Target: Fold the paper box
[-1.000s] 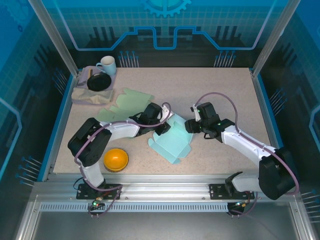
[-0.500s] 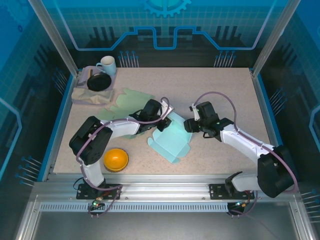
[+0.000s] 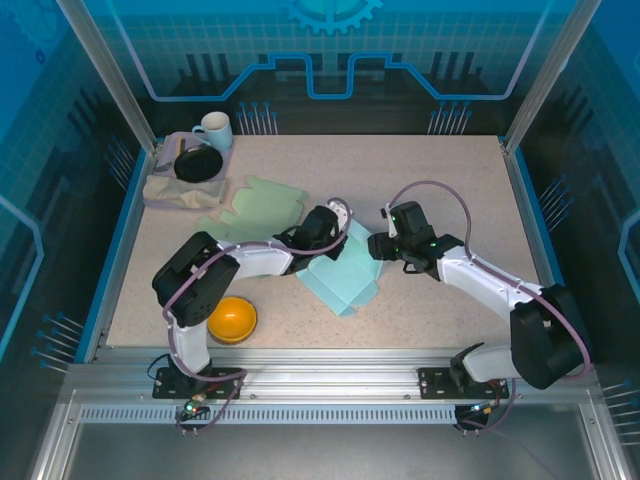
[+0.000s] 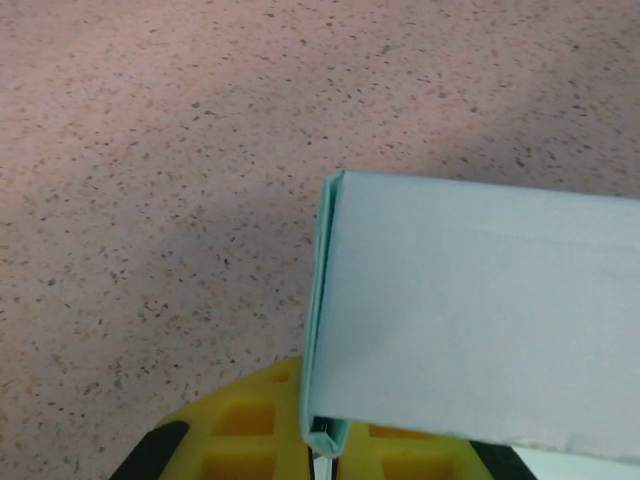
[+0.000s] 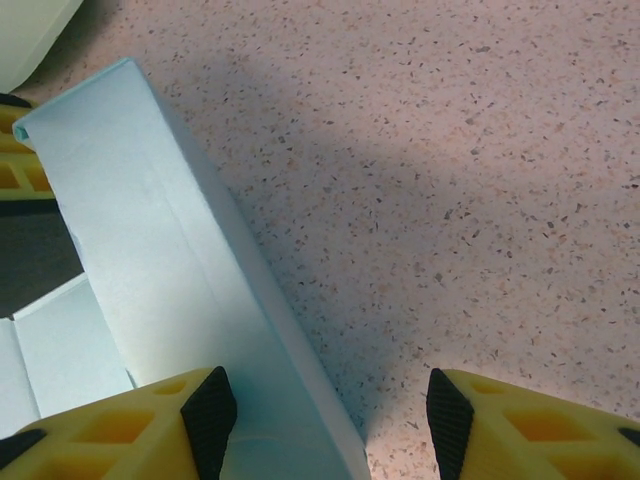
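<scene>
two arms meet over the middle of the speckled table. the pale blue paper box lies between them, only part-formed, with its flat panels spread toward the near edge and one wall raised along the far side. the left gripper sits at the left end of that wall and the right gripper at the right end, so the wall's long axis runs roughly from one gripper to the other.

in the left wrist view, the left fingers are pinched tight on the doubled lower edge of the wall, with no gap showing. that makes the left arm the one that has the box in hand.

in the right wrist view, the right fingers stand about half apart and hold nothing. the wall runs on a slant from upper left down into their gap, touching or just beside the left of the two pads. the other pad is well apart from the wall, over bare table.

the coming fold likely turns on this offset. the wall lies hard to the left within the right gripper's gap, so closing there would probably push it sideways before it is gripped.
</scene>
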`<action>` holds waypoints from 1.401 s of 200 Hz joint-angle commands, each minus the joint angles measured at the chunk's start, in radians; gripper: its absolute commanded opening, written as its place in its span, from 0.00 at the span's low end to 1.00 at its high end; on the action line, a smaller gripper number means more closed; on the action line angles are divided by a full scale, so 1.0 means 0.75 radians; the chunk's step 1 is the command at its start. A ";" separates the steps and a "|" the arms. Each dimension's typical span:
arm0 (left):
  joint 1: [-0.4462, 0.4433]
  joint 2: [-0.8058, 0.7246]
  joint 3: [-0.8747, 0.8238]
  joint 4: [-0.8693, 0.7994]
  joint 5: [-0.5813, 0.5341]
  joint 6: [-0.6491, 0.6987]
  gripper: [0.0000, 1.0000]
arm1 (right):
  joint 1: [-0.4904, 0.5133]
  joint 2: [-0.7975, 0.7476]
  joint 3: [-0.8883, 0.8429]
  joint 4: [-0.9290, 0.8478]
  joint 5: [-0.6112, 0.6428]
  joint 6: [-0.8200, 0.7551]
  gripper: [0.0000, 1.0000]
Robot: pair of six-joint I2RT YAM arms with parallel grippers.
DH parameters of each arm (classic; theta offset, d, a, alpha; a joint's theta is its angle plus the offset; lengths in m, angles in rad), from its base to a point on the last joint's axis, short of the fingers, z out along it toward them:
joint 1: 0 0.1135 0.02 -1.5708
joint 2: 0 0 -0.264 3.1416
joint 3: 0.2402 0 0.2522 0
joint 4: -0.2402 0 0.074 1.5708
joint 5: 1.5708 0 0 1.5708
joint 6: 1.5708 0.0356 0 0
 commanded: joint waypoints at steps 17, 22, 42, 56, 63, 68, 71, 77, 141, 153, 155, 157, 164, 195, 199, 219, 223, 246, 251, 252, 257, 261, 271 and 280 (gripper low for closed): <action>-0.021 0.071 0.015 -0.054 -0.209 -0.078 0.03 | 0.028 0.072 -0.045 -0.176 0.028 0.047 0.58; -0.020 0.070 0.018 -0.057 -0.193 -0.077 0.04 | 0.030 0.074 -0.044 -0.176 0.028 0.050 0.58; -0.020 0.063 0.019 -0.065 -0.104 -0.065 0.12 | 0.028 0.077 -0.039 -0.180 0.034 0.046 0.58; -0.018 0.052 0.010 -0.065 -0.061 -0.058 0.16 | 0.028 0.079 -0.040 -0.182 0.040 0.043 0.58; -0.013 0.042 0.001 -0.065 -0.042 -0.057 0.20 | 0.028 0.079 -0.039 -0.182 0.044 0.039 0.58; -0.008 0.036 -0.006 -0.066 -0.023 -0.058 0.24 | 0.027 0.079 -0.039 -0.184 0.045 0.039 0.58; -0.006 0.027 -0.010 -0.066 -0.007 -0.059 0.27 | 0.028 0.081 -0.039 -0.184 0.046 0.037 0.58; 0.003 0.013 -0.021 -0.063 0.013 -0.060 0.29 | 0.026 0.084 -0.037 -0.184 0.048 0.034 0.58; 0.088 -0.024 -0.056 -0.079 0.201 -0.065 0.38 | 0.015 0.117 -0.009 -0.189 0.030 0.013 0.58; 0.088 0.005 -0.033 -0.083 0.220 -0.063 0.38 | 0.008 0.127 0.000 -0.186 0.015 0.004 0.58; 0.088 0.009 -0.032 -0.080 0.224 -0.060 0.38 | 0.006 0.129 0.004 -0.184 0.011 0.001 0.58; 0.089 0.012 -0.030 -0.077 0.227 -0.060 0.38 | 0.004 0.129 0.006 -0.184 0.006 -0.002 0.58; 0.088 0.025 -0.027 -0.066 0.232 -0.060 0.38 | -0.005 0.142 0.018 -0.186 -0.008 -0.010 0.58; 0.089 0.057 -0.017 0.004 0.234 -0.060 0.38 | -0.030 0.201 0.071 -0.202 -0.064 -0.057 0.58; 0.087 0.062 -0.012 0.009 0.230 -0.057 0.38 | -0.031 0.208 0.077 -0.203 -0.065 -0.061 0.58; 0.089 0.106 0.029 0.025 0.173 -0.044 0.36 | -0.036 0.236 0.078 -0.201 -0.071 -0.077 0.58; 0.088 0.118 0.039 0.029 0.159 -0.041 0.35 | -0.038 0.240 0.080 -0.201 -0.071 -0.078 0.58; 0.093 0.165 0.087 0.028 0.095 -0.064 0.27 | -0.060 0.262 0.079 -0.196 -0.097 -0.089 0.58; 0.093 0.173 0.093 0.028 0.093 -0.074 0.26 | -0.067 0.266 0.080 -0.195 -0.107 -0.090 0.58; 0.093 0.174 0.093 0.030 0.092 -0.075 0.26 | -0.069 0.267 0.079 -0.194 -0.108 -0.090 0.58; 0.092 0.179 0.089 0.043 0.090 -0.085 0.25 | -0.077 0.271 0.080 -0.193 -0.117 -0.091 0.58; 0.092 0.182 0.081 0.061 0.088 -0.094 0.24 | -0.086 0.273 0.079 -0.191 -0.128 -0.092 0.58; 0.091 0.189 0.074 0.082 0.073 -0.115 0.18 | -0.104 0.276 0.080 -0.184 -0.153 -0.095 0.58; 0.091 0.190 0.063 0.103 0.064 -0.133 0.13 | -0.120 0.282 0.077 -0.178 -0.177 -0.096 0.58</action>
